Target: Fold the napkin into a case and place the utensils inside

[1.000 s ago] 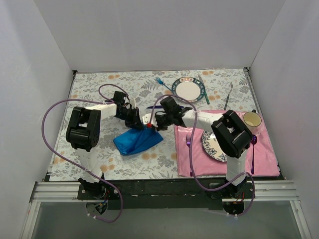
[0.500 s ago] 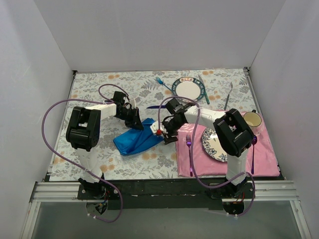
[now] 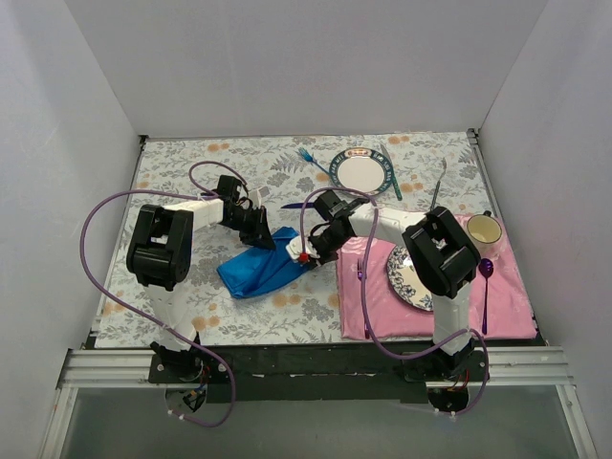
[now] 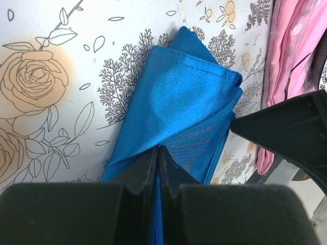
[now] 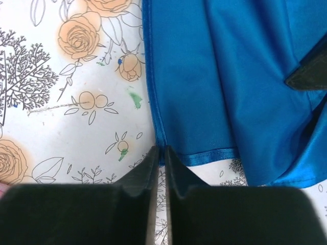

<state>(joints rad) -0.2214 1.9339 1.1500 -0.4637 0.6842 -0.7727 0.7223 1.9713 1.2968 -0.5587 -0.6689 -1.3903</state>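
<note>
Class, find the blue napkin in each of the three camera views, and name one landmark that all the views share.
Top view: the napkin lies left of centre, a folded wedge.
Left wrist view: it fills the middle, rising from the bottom edge.
Right wrist view: it fills the upper right, hemmed corner at bottom centre.
Shared landmark: the flowered tablecloth with orange roses.

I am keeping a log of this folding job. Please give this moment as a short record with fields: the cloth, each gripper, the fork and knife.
napkin: blue napkin, loosely folded on the flowered table, not yet a pouch
left gripper: left gripper shut on the napkin's edge
right gripper: right gripper shut on the napkin's hemmed corner
fork: light-blue fork on the table beside the plate
knife: purple knife on the table behind the napkin
</note>
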